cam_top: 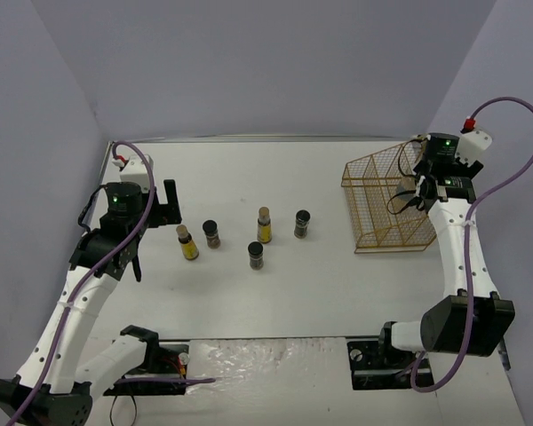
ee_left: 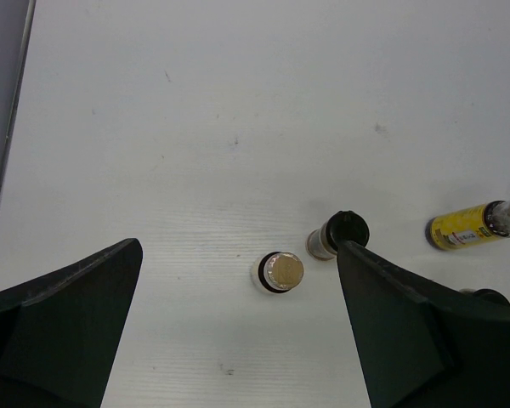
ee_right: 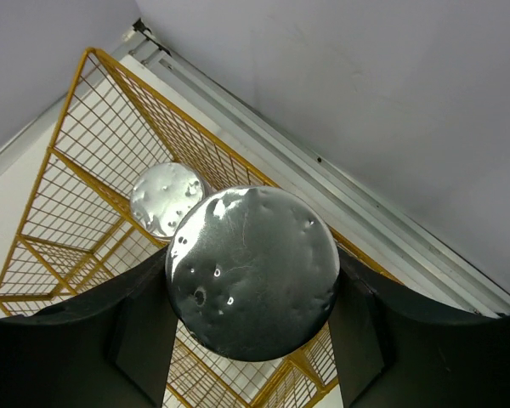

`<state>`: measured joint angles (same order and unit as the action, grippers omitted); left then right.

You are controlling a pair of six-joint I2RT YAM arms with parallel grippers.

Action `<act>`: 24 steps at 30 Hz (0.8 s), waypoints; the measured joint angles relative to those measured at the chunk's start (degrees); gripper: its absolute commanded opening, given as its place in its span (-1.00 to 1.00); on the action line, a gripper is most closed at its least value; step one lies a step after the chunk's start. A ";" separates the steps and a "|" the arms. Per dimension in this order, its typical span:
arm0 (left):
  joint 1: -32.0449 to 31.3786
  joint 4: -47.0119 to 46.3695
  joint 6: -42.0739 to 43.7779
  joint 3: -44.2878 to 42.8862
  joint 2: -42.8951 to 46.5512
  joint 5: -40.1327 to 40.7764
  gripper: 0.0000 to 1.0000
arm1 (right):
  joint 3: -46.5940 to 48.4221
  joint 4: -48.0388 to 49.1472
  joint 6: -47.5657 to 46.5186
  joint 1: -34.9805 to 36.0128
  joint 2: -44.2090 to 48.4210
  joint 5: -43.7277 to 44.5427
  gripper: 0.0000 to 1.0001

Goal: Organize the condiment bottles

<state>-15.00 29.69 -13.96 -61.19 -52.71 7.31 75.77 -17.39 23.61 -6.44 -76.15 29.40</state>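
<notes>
Five condiment bottles stand mid-table: a slim yellow one point(cam_top: 187, 242), a short dark one point(cam_top: 211, 233), a second slim yellow one point(cam_top: 264, 224), and two more dark ones point(cam_top: 256, 256) point(cam_top: 302, 224). My left gripper point(cam_top: 155, 229) is open and empty, above and just left of them. In the left wrist view the cork-topped yellow bottle point(ee_left: 280, 271) lies between my fingers point(ee_left: 236, 251), with a black-capped bottle point(ee_left: 344, 229) at the right finger. My right gripper point(ee_right: 253, 314) is shut on a silver-lidded jar point(ee_right: 253, 272) above the yellow wire basket point(cam_top: 386, 204). A second silver-lidded jar point(ee_right: 166, 200) stands in the basket.
The basket's wire walls point(ee_right: 76, 144) rise around the jar inside, close to the back wall point(ee_right: 365, 102). The side wall point(cam_top: 35, 133) runs along the table's left edge. Bare white tabletop point(cam_top: 320, 293) lies between the bottles and the arm bases.
</notes>
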 measured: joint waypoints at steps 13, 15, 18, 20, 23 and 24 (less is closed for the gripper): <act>-0.05 0.00 0.00 0.00 0.00 0.00 0.94 | -5.70 2.45 2.14 -0.34 -4.02 0.16 -0.55; -0.05 0.00 0.00 0.00 0.00 0.00 0.94 | -6.04 2.99 2.46 -0.34 -4.73 0.16 -0.48; -0.05 0.00 0.00 0.00 0.00 0.00 0.94 | -6.46 3.65 2.94 -0.34 -5.38 0.16 -0.39; -0.05 0.00 0.00 0.00 0.00 0.00 0.94 | -6.65 3.92 3.18 -0.34 -5.73 0.16 -0.29; -0.05 0.00 0.00 0.00 0.00 -0.01 0.94 | -6.77 4.29 3.39 -0.34 -6.24 0.14 -0.10; -0.05 0.00 0.00 0.00 0.00 -0.01 0.94 | -6.82 4.33 3.42 -0.34 -6.31 0.14 -0.07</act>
<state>-15.05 29.69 -13.96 -61.19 -52.71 7.30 68.96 -13.06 27.03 -6.79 -82.46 29.54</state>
